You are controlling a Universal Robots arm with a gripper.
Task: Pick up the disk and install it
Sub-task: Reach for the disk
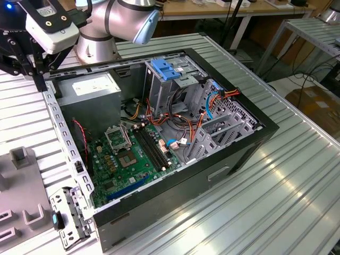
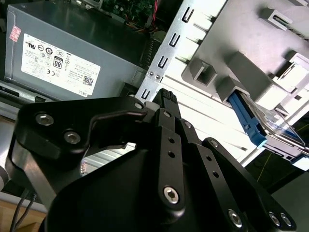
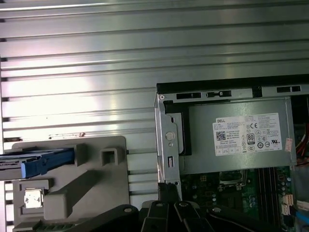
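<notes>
Black and empty, my gripper (image 2: 165,99) has its jaws pinched together on nothing. The tips are poised just over the perforated edge rail (image 2: 161,63) of the open computer case (image 1: 239,143). Just beside that rail, inside the case, sits the grey power supply (image 3: 241,137).

The disk (image 3: 41,162) lies the other way, outside the case and across the rail from the power supply. It is seated in a grey holder (image 3: 87,188) on the slatted metal table (image 3: 96,63). Both wrist views show a blue side rail and a sliver of silver body, and the far end is cut off by the picture's edge. I judge that its long axis runs along the table's slats, square to the case's rail, with the near end turned toward me. It is well below my tips and clearly apart from them.

In the exterior view I hang at the upper left of the frame, and the holder sits at the left edge, lower down.
</notes>
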